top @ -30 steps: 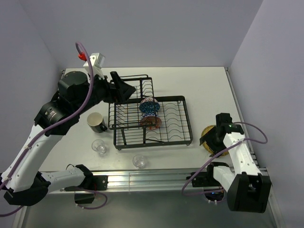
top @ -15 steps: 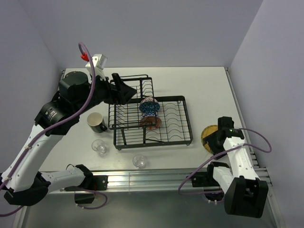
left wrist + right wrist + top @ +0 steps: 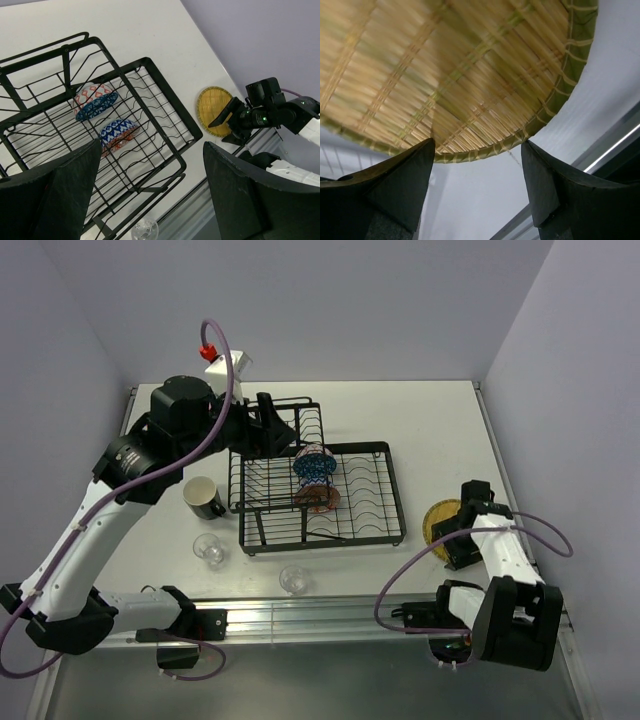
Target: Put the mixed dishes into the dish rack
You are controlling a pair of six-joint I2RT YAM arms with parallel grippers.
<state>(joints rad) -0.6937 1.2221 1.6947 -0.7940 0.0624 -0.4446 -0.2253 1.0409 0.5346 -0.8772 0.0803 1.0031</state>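
table (image 3: pixel 430 420) seen from above, with the rack (image 3: pixel 398 502) at its centre, long side across the view and a raised section at its far left. left gripper (image 3: pixel 150 200) hangs over that raised section, jaws wide apart and holding nothing; judged to be parked high so the rack slots remain reachable. right gripper (image 3: pixel 477 185) sits low at the table's right edge, jaws apart on either side of the plate's rim, a pose that suits sliding a finger under a flat dish; whether a finger touches it cannot be told. plate (image 3: pixel 438 519) lies flat, well apart from the rack, and is the likely step in hand. blue bowl (image 3: pixel 314 464) and orange-red bowl (image 3: pixel 319 498) stand on edge in neighbouring slots of the rack, so they drain and leave room. mug (image 3: pixel 203 498) stands upright just left of the rack. two cups (image 3: pixel 209 548) (image 3: pixel 293 579) wait on the table in front of it, not yet loaded.
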